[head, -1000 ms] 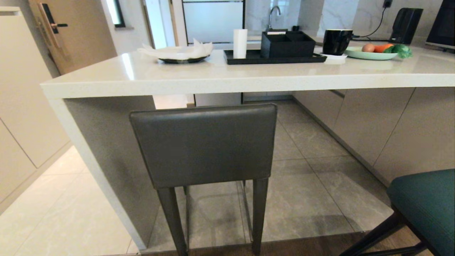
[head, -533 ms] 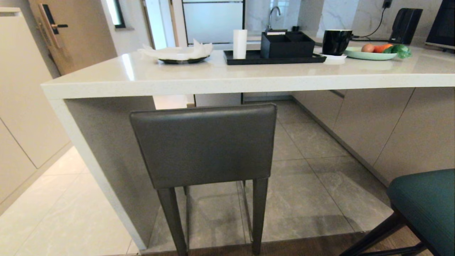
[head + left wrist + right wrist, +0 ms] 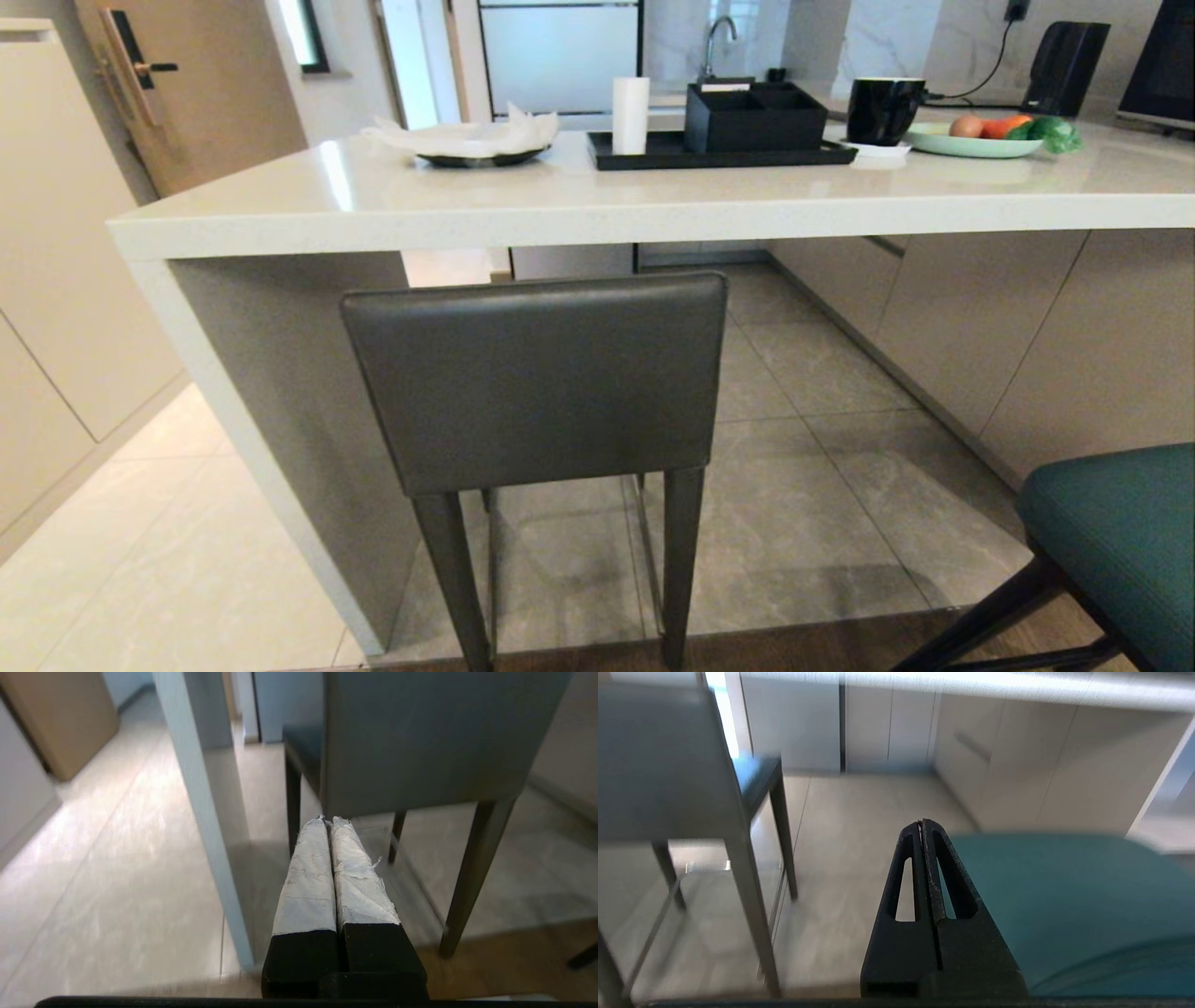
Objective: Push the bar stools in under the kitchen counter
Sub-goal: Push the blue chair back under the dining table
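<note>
Head view: boxy dark grey leather stool (image 3: 537,378) tucked under glossy white counter (image 3: 597,201), rounded teal stool (image 3: 1116,532) out; your left gripper (image 3: 327,820) and right gripper (image 3: 921,822), both pressed together, may slip off its curved seat.

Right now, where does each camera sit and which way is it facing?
Head: high, facing forward and down at the kitchen counter and grey stool; no arm shows.
Left wrist: low, behind the shut left claw, facing the grey stool's back.
Right wrist: low, behind the shut right claw, over the teal stool.
All three show the grey stool.
</note>
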Robot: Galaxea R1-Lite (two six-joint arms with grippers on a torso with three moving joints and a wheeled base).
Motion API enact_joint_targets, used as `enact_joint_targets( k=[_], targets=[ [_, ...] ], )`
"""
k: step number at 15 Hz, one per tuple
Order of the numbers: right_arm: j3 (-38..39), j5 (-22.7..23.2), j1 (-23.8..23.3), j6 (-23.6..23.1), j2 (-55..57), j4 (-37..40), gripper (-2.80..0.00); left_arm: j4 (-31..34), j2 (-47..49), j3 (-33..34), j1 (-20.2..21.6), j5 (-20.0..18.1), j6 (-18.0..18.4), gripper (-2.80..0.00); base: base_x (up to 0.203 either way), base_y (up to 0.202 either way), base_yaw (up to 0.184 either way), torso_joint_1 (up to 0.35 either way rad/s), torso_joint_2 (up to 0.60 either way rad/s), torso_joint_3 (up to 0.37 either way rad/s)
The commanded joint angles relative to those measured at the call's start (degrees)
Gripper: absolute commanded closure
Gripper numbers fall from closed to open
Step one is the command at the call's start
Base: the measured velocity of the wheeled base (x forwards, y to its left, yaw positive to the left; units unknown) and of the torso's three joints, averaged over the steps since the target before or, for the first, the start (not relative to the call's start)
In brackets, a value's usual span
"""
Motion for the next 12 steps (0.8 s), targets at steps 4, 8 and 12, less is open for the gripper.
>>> enact_joint_targets(
  k=[4, 8, 12],
  targets=[
    [18.92, -0.14, -0.05, -0.49, -1.26, -12.32, 0.00, -15.44, -1.12, 14.37, 0.01, 0.52, 0.27, 0.00, 0.000, 0.000, 0.000, 0.000, 0.00, 0.000],
    [31.69, -0.92, -0.03, 0.44, -1.22, -26.47, 0.00, -23.28, -1.12, 24.19, 0.03, 3.63, 3.39, 0.00, 0.000, 0.000, 0.000, 0.000, 0.00, 0.000],
    [31.69, 1.58, -0.08, 0.65, -1.26, -23.78, 0.00, -21.72, -1.09, 24.28, -0.15, 4.01, 1.96, 0.00, 0.000, 0.000, 0.000, 0.000, 0.00, 0.000]
  ],
)
